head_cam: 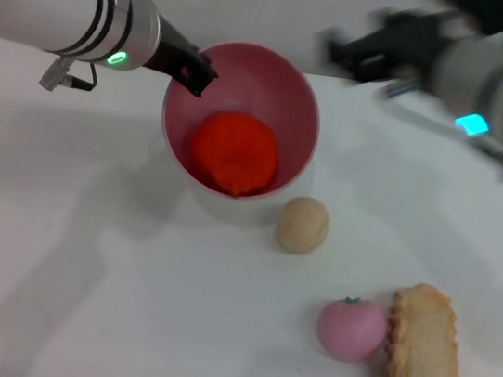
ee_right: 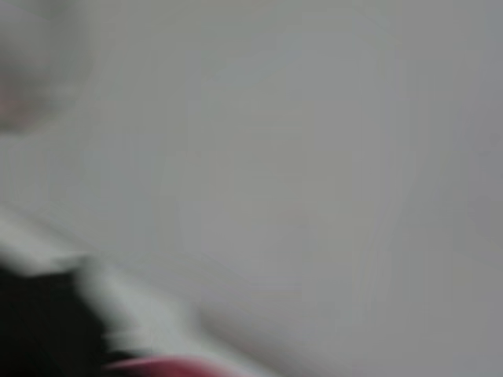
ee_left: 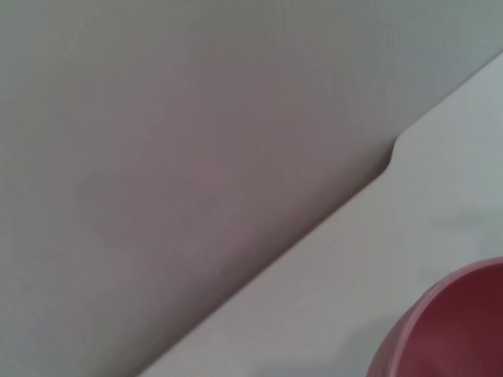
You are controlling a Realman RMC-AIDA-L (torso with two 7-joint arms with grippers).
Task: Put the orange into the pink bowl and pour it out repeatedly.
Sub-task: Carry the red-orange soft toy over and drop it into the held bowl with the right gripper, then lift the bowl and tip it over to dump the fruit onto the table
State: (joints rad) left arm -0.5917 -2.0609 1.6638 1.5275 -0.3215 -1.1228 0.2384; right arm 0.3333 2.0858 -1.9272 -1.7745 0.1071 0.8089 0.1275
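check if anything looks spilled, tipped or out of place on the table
Nothing stands out. The orange sits inside the pink bowl, which the left gripper grips at its rim. The beige ball, pink fruit and pastry lie on the table, intact. The right gripper is blurred, off beyond the bowl.

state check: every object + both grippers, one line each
orange: inside the pink bowl, resting on its bottom.
pink bowl: tilted toward the camera, gripped at its rim.
left gripper: shut on the bowl's rim.
right gripper: raised behind the bowl, blurred, holding nothing visible.
beige ball: loose on the table beside the bowl.
pink peach: on the table, touching the pastry.
pastry: lying flat.
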